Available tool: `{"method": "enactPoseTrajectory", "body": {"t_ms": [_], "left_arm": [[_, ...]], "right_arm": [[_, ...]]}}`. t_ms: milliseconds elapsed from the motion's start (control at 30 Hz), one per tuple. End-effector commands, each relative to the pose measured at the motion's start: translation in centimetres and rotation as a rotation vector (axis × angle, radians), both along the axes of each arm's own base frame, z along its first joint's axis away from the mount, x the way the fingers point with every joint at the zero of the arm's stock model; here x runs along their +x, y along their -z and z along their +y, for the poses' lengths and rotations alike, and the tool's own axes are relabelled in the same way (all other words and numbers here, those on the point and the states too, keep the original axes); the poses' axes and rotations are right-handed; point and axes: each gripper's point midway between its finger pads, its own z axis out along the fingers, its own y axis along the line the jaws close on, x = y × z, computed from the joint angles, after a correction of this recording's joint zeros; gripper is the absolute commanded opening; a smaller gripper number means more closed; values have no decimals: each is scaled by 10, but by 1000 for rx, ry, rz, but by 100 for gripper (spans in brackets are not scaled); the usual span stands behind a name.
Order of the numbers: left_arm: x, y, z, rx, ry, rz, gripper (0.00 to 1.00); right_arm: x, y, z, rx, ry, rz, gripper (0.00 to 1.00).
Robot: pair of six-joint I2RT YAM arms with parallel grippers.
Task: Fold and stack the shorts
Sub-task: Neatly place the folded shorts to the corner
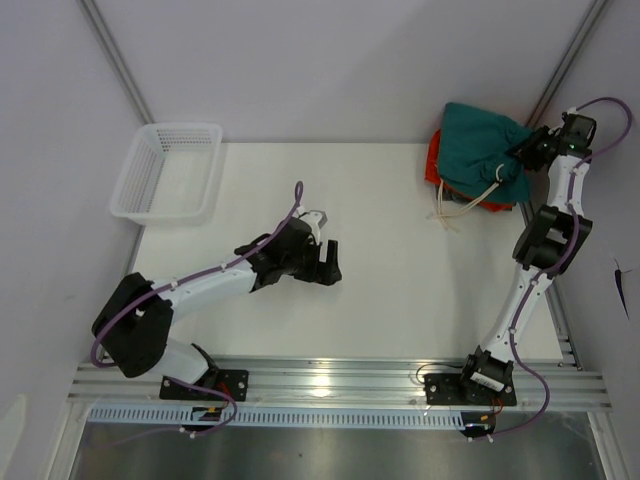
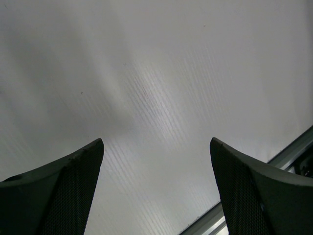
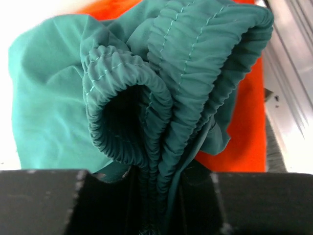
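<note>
Right gripper point(image 3: 154, 196) — nearest the right wrist camera; black fingers point(image 3: 44, 200) clamped on the bunched elastic waistband point(image 3: 161, 112) of the shorts point(image 3: 49, 98), with folds of teal fabric pinched between them.

Shorts — teal, folded into a bundle at the far right corner of the table point(image 1: 400, 300). They lie on an orange garment point(image 3: 247, 132) that shows beneath and beside them. A cream drawstring point(image 1: 468, 200) trails off the bundle's near side onto the table.

Right arm point(image 1: 545, 240) — base on the near rail point(image 1: 330, 378), lower link leaning out toward the right edge. The elbow is bent, the forearm runs up to the far corner, and the wrist is turned left into the bundle.

Left arm point(image 1: 200, 285) — shoulder folded back over the near left, forearm stretched low toward the middle of the table.

Left gripper point(image 1: 328, 262) — fingers spread wide apart, pointing down at the table; only the pale table surface shows between them in the left wrist view.

Basket point(image 1: 180, 128) — white mesh, far left corner, well apart from both grippers.
</note>
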Motion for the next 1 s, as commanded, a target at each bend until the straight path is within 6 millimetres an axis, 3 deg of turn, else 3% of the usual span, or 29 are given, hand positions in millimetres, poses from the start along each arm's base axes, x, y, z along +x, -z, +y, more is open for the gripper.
{"method": "enactPoseTrajectory", "body": {"t_ms": [0, 33, 67, 167, 233, 300, 333, 367, 633, 867, 967], "left_arm": [[3, -14, -12, -25, 43, -29, 91], [3, -12, -11, -21, 43, -28, 91], [3, -13, -12, -22, 43, -29, 91], [3, -11, -11, -17, 43, -27, 91], [3, -10, -10, -17, 44, -28, 91], [2, -9, -11, -17, 47, -24, 91], [2, -8, -11, -16, 47, -23, 91], [2, -10, -12, -23, 50, -24, 91], [-1, -12, -8, -29, 45, -34, 91], [-4, -15, -4, -37, 41, -42, 91], [-5, -18, -3, -42, 36, -50, 91]], "right_arm": [[7, 19, -18, -63, 73, 28, 27], [7, 23, -17, -66, 74, 35, 32], [7, 28, -15, -62, 77, 48, 46], [7, 27, -14, -54, 76, 45, 64], [7, 16, -13, -73, 73, 31, 71], [6, -1, -13, -93, 70, 5, 87], [6, -9, -13, -99, 72, -6, 88], [5, -16, -13, -105, 71, -16, 99], [-19, -104, -28, -272, 145, -88, 99], [-50, -143, -40, -404, 221, -71, 99], [-58, -145, -41, -438, 229, -48, 99]]}}
